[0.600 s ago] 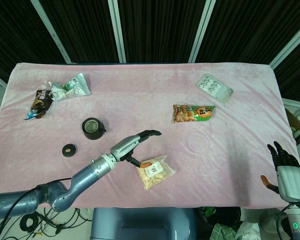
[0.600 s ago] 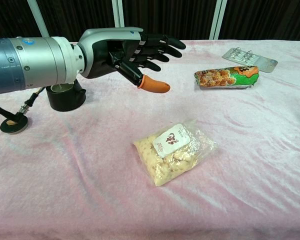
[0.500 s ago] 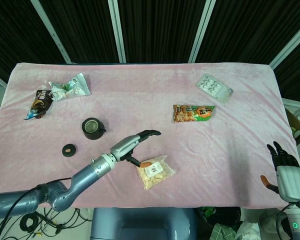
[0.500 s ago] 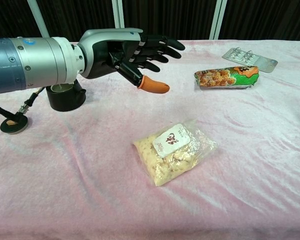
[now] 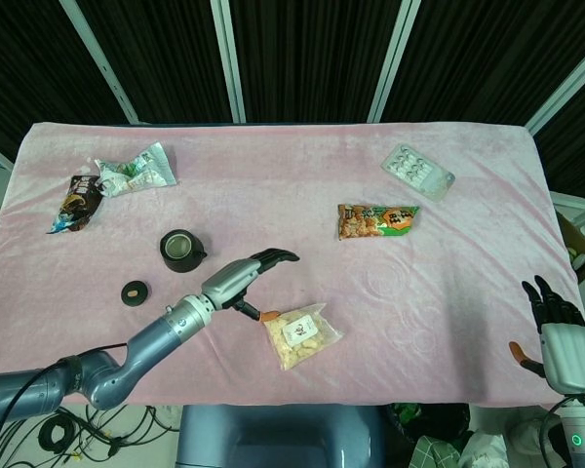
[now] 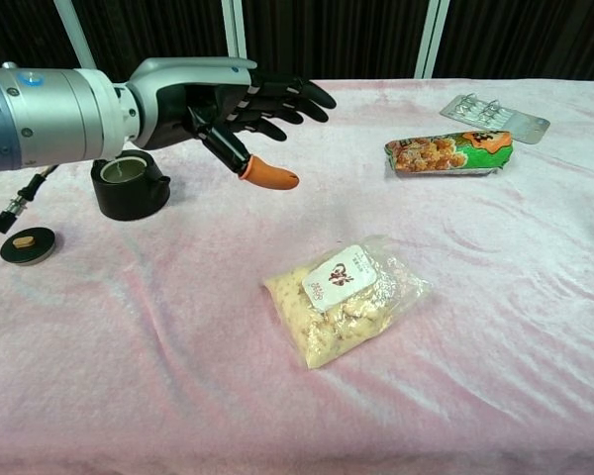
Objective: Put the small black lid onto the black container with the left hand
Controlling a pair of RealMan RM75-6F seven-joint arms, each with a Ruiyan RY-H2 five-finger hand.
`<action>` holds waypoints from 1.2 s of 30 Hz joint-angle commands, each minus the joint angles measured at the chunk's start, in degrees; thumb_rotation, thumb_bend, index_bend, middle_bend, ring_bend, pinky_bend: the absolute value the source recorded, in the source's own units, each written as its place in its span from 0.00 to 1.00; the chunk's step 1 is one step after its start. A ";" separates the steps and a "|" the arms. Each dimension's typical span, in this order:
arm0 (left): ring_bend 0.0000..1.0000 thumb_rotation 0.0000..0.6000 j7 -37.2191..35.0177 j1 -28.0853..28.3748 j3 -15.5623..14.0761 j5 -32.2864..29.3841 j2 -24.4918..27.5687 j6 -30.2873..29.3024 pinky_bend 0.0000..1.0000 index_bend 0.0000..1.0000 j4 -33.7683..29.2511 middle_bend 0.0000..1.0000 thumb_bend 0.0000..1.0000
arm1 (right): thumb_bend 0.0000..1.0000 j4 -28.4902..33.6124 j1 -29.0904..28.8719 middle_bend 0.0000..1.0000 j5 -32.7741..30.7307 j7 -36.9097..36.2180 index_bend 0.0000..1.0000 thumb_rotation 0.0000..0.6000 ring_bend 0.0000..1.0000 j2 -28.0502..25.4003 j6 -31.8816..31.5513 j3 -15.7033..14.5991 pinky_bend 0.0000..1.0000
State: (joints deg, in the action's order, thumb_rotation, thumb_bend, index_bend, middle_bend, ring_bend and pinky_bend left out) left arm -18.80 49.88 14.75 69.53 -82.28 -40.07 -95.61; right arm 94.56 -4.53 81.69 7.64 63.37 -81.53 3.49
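My left hand (image 6: 213, 104) open, fingers spread, holds nothing, hovers above cloth. Black container (image 6: 129, 185) just beside hand, at 8 o'clock in chest view. Small black lid (image 6: 27, 244) lies flat on pink cloth (image 6: 475, 257), farther at 8 o'clock, apart from container. Right hand (image 5: 564, 341) idle at table edge, fingers apart, empty. Risk: reaching to lid, forearm may knock container; thin lid may slip from fingers on soft cloth.

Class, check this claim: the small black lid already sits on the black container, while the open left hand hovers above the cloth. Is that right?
Not quite. The small black lid lies on the cloth apart from the uncovered black container, as the chest view shows. The left hand does hover open.
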 commanded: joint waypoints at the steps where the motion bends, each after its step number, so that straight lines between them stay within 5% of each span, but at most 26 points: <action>1: 0.00 1.00 1.12 -0.52 -0.49 0.03 0.75 -1.23 0.09 0.15 -0.41 0.09 0.24 | 0.15 0.10 0.09 0.02 0.01 0.02 0.00 1.00 0.14 0.03 -0.16 -0.03 0.19; 10: 0.00 1.00 10.34 -1.13 -2.31 -1.42 4.02 -4.24 0.09 0.18 -1.03 0.09 0.24 | 0.15 0.20 0.16 0.02 -0.09 -0.33 0.00 1.00 0.14 -0.23 -0.04 -0.07 0.19; 19: 0.00 1.00 42.01 -10.77 -9.55 -1.70 8.77 -26.08 0.05 0.26 -3.55 0.10 0.25 | 0.15 0.67 0.39 0.03 -0.20 -1.33 0.00 1.00 0.14 -0.58 -0.01 -0.17 0.19; 26: 0.00 1.00 45.85 -17.94 -12.26 -9.19 12.76 -32.10 0.03 0.29 -7.66 0.09 0.28 | 0.15 0.44 0.34 0.02 0.10 -0.89 0.00 1.00 0.14 -0.37 -0.05 -0.29 0.19; 36: 0.00 1.00 45.44 -18.87 -12.96 -16.19 11.32 -25.56 0.01 0.32 -3.12 0.09 0.28 | 0.15 0.28 0.20 0.02 0.28 -0.59 0.00 1.00 0.14 -0.48 0.10 -0.30 0.19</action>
State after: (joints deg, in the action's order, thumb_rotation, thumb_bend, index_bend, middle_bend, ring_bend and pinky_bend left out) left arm 26.70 30.60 1.52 54.82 -70.10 -67.39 -99.97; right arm 94.86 -4.32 81.94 7.03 62.88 -81.42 3.21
